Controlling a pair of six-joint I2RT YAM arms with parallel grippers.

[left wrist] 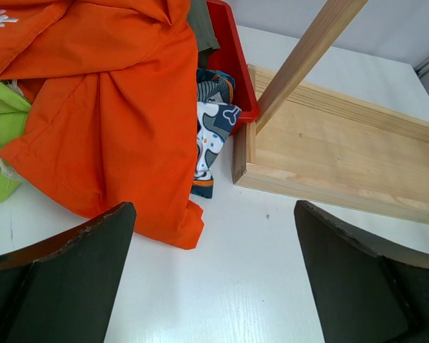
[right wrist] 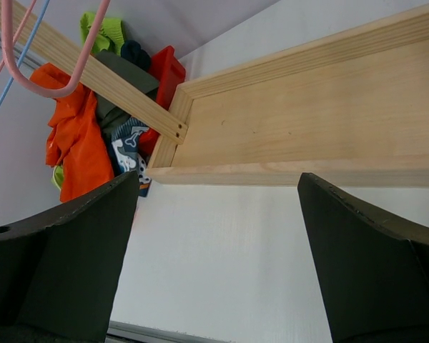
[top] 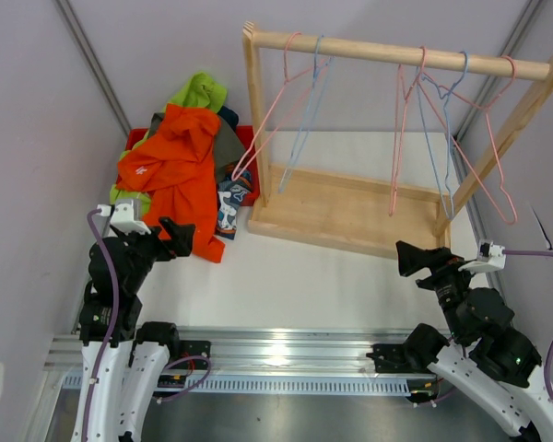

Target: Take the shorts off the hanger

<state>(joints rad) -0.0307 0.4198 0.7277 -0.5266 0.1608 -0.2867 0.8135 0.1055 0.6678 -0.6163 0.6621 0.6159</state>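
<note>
The shorts lie in a heap at the table's left. A bright orange pair [top: 170, 166] is on top, spilling onto the table [left wrist: 107, 114]. Lime green [top: 198, 90], grey [top: 226, 147], dark navy [top: 229, 117] and a blue, orange and white print pair [top: 230, 207] [left wrist: 211, 128] show around it. Several pink and blue wire hangers, such as a pink hanger [top: 276, 110] and a blue hanger [top: 442, 138], hang bare on the wooden rail [top: 396, 53]. My left gripper [top: 180, 238] [left wrist: 213, 236] is open just beside the orange hem. My right gripper [top: 413, 260] [right wrist: 218, 214] is open over bare table before the rack.
A red bin [top: 249, 138] [left wrist: 236, 64] sits under the heap, against the rack's left post [top: 255, 120]. The rack's wooden base tray [top: 350, 207] [right wrist: 307, 114] spans the middle of the table. Grey walls close in on both sides; a metal rail [top: 276, 354] runs along the near edge.
</note>
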